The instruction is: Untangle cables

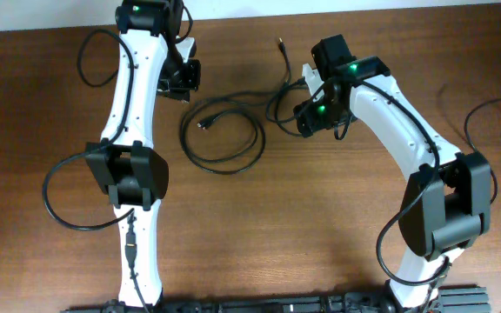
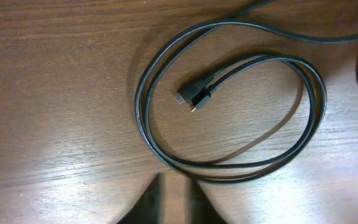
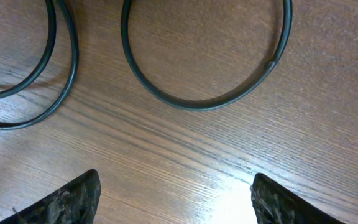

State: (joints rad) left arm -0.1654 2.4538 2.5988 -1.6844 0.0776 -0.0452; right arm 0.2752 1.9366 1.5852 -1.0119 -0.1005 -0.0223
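The black cables [image 1: 222,136] lie as a loose coil on the wooden table between my two arms. Two small plugs [image 1: 203,124] rest inside the coil. One strand runs up to a silvery tip [image 1: 280,43]. My left gripper [image 1: 181,83] hovers just left of the coil, jaws nearly together and empty. The left wrist view shows its fingers [image 2: 173,200] just short of the coil [image 2: 229,167] and the plugs [image 2: 192,97]. My right gripper [image 1: 305,117] is open and empty at the coil's right end. The right wrist view shows its fingers [image 3: 176,193] wide apart below a cable loop [image 3: 197,102].
Thick black arm wires loop at the left [image 1: 59,204] and the far right [image 1: 485,113]. The table's far edge [image 1: 250,16] meets a white wall. A black rail [image 1: 303,304] runs along the front edge.
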